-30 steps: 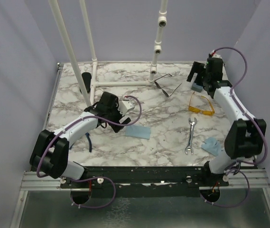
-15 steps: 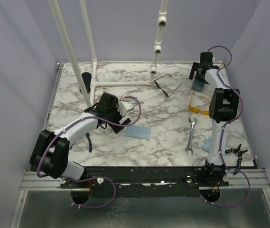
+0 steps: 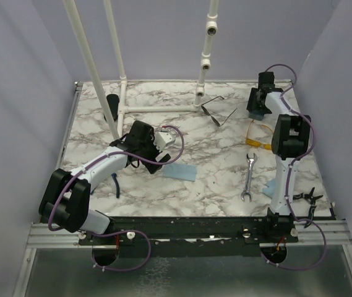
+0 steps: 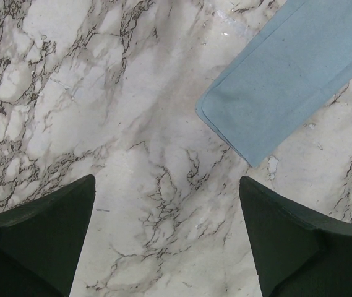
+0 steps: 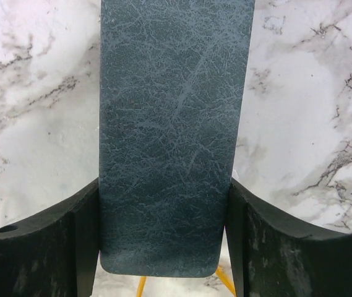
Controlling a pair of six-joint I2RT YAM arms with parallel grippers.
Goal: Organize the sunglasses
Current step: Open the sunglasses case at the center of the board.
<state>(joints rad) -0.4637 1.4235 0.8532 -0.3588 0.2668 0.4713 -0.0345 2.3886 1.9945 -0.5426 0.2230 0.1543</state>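
Now | left end effector (image 4: pixel 166 179): spread wide, empty, over counter (image 4: pixel 132 93) beside blue cloth (image 4: pixel 281 74), 9 o'clock | yellow sunglasses (image 3: pixel 257 143) at 3 o'clock, wire sunglasses (image 3: pixel 219 111) at 1 o'clock, both untouched | right end effector (image 5: pixel 163 185): stretched out to 2 o'clock, just narrowed onto blue-grey case (image 5: pixel 176 124), touching both its sides | probably case first, glasses after.

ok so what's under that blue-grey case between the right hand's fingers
Marble tabletop shows on both sides of the blue-grey leathery oblong case, and bits of the yellow-orange plastic glasses peek past its end. Directly beneath it is covered.
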